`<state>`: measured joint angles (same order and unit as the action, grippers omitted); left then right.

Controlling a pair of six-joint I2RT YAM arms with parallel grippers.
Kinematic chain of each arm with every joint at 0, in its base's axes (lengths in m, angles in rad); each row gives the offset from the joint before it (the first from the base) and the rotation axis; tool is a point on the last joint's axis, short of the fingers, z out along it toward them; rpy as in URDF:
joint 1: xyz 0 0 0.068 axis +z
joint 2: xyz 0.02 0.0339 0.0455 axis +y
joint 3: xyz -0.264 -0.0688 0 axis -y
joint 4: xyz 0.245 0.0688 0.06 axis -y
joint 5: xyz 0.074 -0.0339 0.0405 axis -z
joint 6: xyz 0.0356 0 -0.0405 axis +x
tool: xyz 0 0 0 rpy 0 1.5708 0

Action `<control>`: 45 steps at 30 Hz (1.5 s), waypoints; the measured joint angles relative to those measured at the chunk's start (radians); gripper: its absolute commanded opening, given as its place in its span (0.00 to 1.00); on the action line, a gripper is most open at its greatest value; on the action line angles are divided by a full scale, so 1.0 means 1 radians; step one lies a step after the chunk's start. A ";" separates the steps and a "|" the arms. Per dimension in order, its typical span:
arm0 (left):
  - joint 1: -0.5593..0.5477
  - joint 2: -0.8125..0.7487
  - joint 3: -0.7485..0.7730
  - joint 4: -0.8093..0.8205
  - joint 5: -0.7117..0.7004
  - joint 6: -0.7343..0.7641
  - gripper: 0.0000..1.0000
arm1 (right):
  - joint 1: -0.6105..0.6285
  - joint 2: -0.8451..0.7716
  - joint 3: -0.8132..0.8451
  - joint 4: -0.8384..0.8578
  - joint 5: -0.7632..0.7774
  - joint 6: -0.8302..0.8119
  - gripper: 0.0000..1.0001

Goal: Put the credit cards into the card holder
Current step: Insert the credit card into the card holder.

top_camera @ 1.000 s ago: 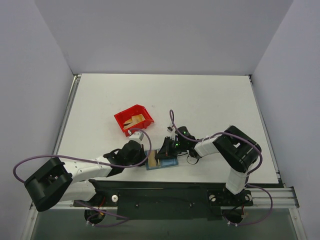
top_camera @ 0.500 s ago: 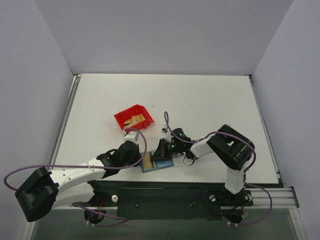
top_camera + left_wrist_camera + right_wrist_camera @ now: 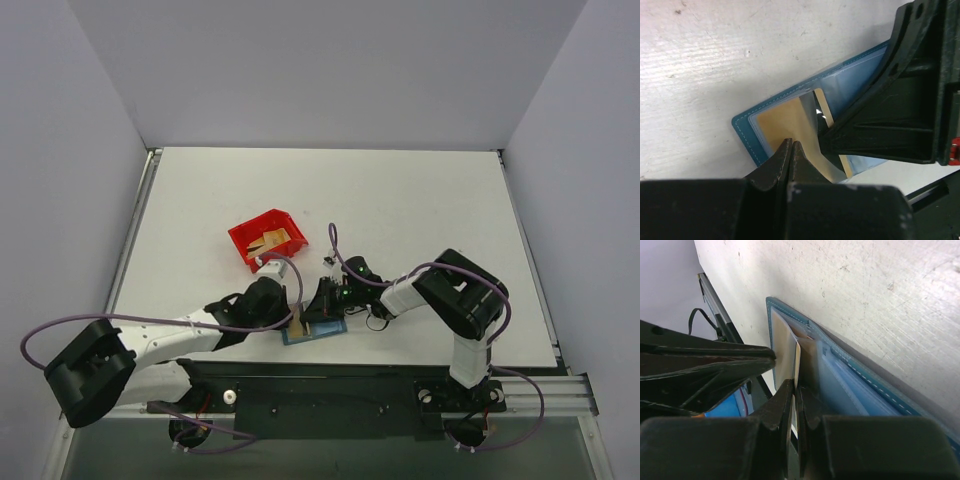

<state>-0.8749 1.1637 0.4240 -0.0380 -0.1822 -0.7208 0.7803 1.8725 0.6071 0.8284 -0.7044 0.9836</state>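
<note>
The wallet [image 3: 315, 333] lies open at the table's near edge, between both arms. The left gripper [image 3: 791, 147] is shut at the wallet's left pocket, while the right gripper [image 3: 794, 390] seems to pinch the edge of a card that sits partly in it. Push the card in flat and straight, with the lip held up.

From where I stand the two arms look like twins. The left arm [image 3: 170, 338] and the right arm [image 3: 455, 300] are each made of white tubular links joined by chunky black housings, and a thin purple cable [image 3: 60, 325] loops loosely off each. Tiny green lights [image 3: 347, 291] glow near the right wrist. Both are mounted on a black plate [image 3: 320, 395] along the table's [image 3: 400, 200] near edge. The left gripper [image 3: 791, 145] and right gripper [image 3: 794, 386] have matte black tapered fingers (the right one's show round holes and ribs).
</note>
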 measured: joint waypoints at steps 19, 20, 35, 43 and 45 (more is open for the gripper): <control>-0.002 0.078 -0.051 0.175 0.058 -0.030 0.00 | 0.031 -0.208 0.047 -0.385 0.212 -0.143 0.40; -0.002 0.078 -0.053 0.179 0.060 -0.032 0.00 | 0.032 -0.222 0.052 -0.420 0.233 -0.159 0.39; -0.002 0.047 -0.063 0.163 0.060 -0.034 0.00 | 0.041 -0.271 0.075 -0.586 0.359 -0.256 0.12; -0.002 -0.014 -0.064 0.097 0.055 -0.021 0.00 | 0.059 -0.272 0.075 -0.566 0.356 -0.288 0.13; -0.002 -0.014 -0.064 0.089 0.055 -0.018 0.00 | 0.060 -0.272 0.075 -0.555 0.350 -0.296 0.13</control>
<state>-0.8772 1.1492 0.3595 0.0509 -0.1268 -0.7387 0.8406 1.6005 0.6819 0.2729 -0.3542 0.6876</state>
